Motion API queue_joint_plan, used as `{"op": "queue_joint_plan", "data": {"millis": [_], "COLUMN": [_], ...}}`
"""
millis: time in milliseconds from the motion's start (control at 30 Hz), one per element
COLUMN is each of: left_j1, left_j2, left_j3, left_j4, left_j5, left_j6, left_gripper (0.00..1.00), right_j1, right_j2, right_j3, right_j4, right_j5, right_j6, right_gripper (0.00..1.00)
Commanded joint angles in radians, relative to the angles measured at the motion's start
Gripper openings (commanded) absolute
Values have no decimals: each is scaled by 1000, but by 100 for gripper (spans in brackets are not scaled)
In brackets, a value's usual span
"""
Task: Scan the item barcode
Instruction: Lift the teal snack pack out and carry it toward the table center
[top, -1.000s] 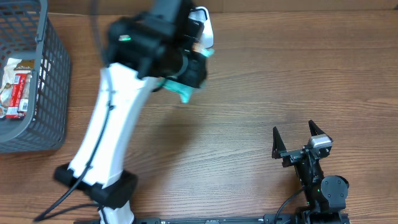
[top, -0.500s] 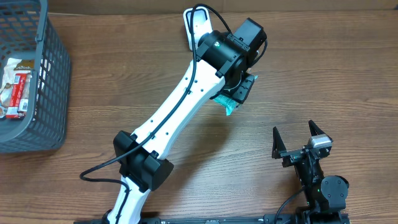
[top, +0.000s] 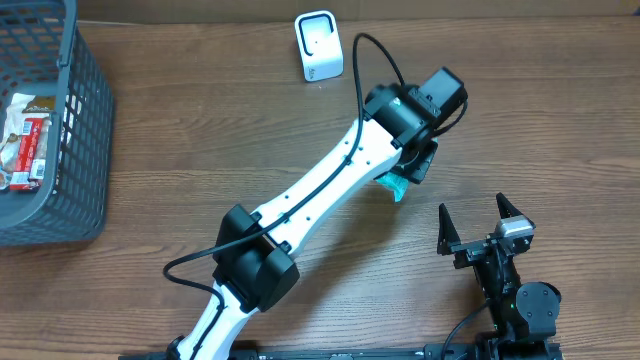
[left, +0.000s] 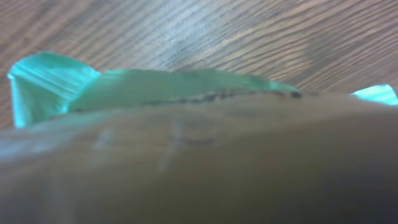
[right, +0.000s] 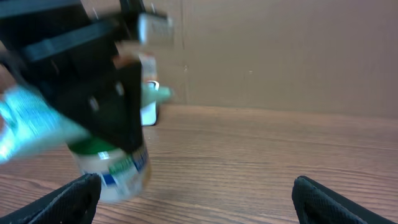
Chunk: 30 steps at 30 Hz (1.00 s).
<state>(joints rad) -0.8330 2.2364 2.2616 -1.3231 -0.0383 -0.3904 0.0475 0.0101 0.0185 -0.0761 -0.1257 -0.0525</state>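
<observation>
The item (top: 394, 186) is a soft packet in glossy teal film. It pokes out from under the left gripper (top: 415, 165), right of the table's middle and nearer and to the right of the scanner (top: 320, 46). In the left wrist view its crinkled teal edge (left: 56, 81) rises behind a blurred tan surface pressed close to the lens. The left gripper's black jaws stand about half apart, clamped on the packet. It does not touch the wood. The scanner is a small, white, rounded box at the far edge. The table (top: 540, 100) is brown wood with a fine grain. At near right the right gripper (top: 471, 206) points away, jaws spread wide and holding nothing. A grey plastic lattice basket (top: 85, 120) at far left holds wrapped snacks (top: 25, 140).
</observation>
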Motion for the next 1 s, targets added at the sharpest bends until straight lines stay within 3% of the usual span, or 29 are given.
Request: {"op": "queue_joint_plan", "data": {"millis": [0, 467, 533, 700, 833, 967], "left_j1": [2, -5, -5, -5, -6, -7], "left_j2": [21, 21, 21, 21, 21, 21], "left_j3": [-100, -294, -298, -298, -298, -298], "left_j4": [70, 263, 265, 261, 253, 253], "left_j5": [19, 35, 35, 35, 35, 39], "left_j6": [-38, -37, -36, -23, -6, -1], "left_gripper": [29, 30, 35, 61, 67, 84], "right_j1": [-3, -3, -3, -3, -3, -3], "right_j2": [-6, -6, -6, -6, -6, -6], "right_j3": [-11, -11, -11, -11, -11, -11], "right_j4": [3, 3, 3, 3, 3, 3], "right_j5": [4, 4, 4, 4, 4, 4], "right_j6": [-2, -2, -2, -2, -2, -1], "right_gripper": [100, 100, 100, 100, 100, 100]}}
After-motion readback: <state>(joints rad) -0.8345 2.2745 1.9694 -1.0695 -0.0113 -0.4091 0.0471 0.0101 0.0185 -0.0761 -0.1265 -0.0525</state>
